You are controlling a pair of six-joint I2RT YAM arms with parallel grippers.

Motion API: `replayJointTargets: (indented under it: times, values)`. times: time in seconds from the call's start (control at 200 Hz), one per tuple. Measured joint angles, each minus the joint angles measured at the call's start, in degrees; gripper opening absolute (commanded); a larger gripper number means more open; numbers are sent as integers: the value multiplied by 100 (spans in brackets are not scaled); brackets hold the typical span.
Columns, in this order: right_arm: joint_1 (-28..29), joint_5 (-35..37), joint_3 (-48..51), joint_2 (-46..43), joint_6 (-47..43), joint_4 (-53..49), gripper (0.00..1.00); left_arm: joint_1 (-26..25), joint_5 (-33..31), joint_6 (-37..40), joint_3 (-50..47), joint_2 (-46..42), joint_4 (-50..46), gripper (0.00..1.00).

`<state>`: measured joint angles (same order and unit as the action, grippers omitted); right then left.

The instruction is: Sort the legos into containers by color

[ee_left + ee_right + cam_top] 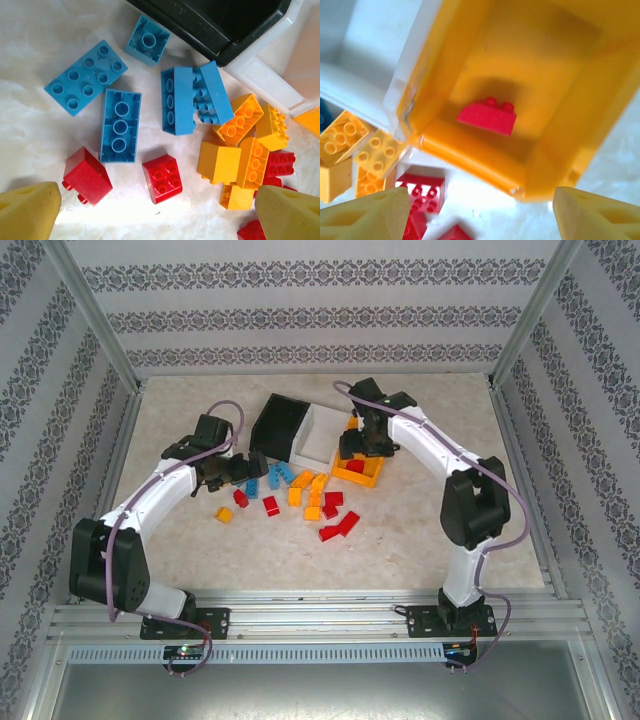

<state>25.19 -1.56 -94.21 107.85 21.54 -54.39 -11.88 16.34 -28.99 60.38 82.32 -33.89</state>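
Right gripper [479, 214] wide open, empty, over orange bin [470, 152]; 1 red brick [487, 116] inside. Left gripper [159, 214] wide open, empty, above loose red brick [162, 178], likely next pick.

Legos [270, 505] lie before the containers [272, 425], one inside.

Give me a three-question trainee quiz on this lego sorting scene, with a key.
1. Multiple choice: what colour is the small plastic brick lying inside the orange rectangular plastic bin? A) red B) light blue C) yellow
2. True or false: the left gripper is open above loose bricks on the table.
3. Fill in: in the row of bins, the white plastic bin stands between the black plastic bin and the ____ one.
Key: 1 A; 2 true; 3 orange.
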Motion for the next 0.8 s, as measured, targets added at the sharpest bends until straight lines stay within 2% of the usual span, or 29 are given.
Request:
replayJointTargets:
  times: [0.165, 0.39, 0.555, 0.799]
  values:
    - [129, -199, 951, -750, 1213, -118, 76, -2, 42, -61, -76, -85, 0, 100]
    - [553, -623, 2671, -1727, 4308, 234, 72, 0, 39, -149, -103, -177, -61, 100]
    - [1139, -487, 2686, -1749, 5650, 212, 70, -2, 37, -151, -306, -695, -190, 100]
    - [1499, -358, 2673, -1412, 6607, 275, 63, -127, 39, -131, -723, -1132, -264, 100]
